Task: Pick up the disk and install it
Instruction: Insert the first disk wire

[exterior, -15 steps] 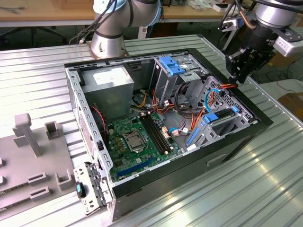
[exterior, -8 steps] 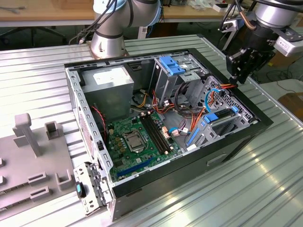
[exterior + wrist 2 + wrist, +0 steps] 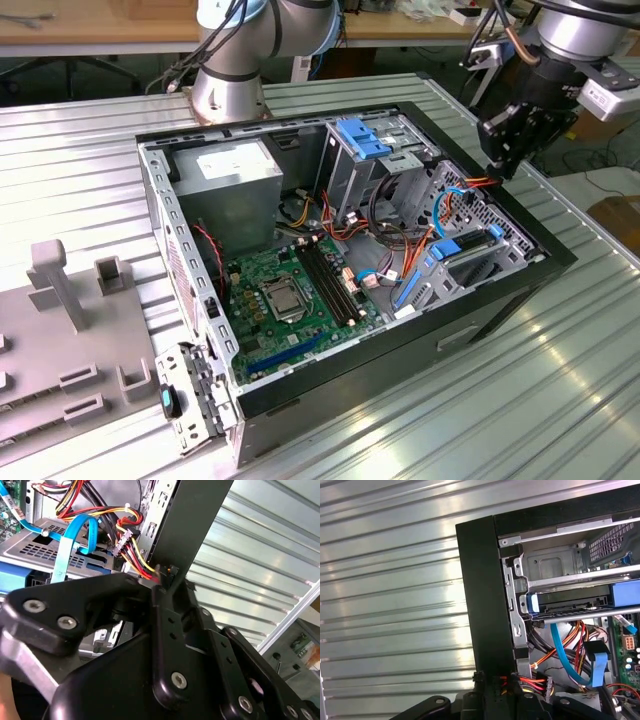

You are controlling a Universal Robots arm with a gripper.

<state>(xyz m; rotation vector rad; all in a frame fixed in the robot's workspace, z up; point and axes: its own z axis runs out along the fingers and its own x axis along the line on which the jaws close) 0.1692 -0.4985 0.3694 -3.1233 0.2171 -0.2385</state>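
Disk, a flat black metal rectangle with blue plastic side rails, sits slotted in a drive bay of the open black computer case, on the exterior view's right. The black pincer hovers just above that side's case wall, its tips partly open, near orange-and-red cables.

No readable text, number or sign anywhere. On the grey metal power-supply box, a white rectangular sticker, print too small to make out. On the green motherboard, tiny white markings, illegible. In the second wrist view, on a pale blue cable tag, small dark characters, too blurred to tell.
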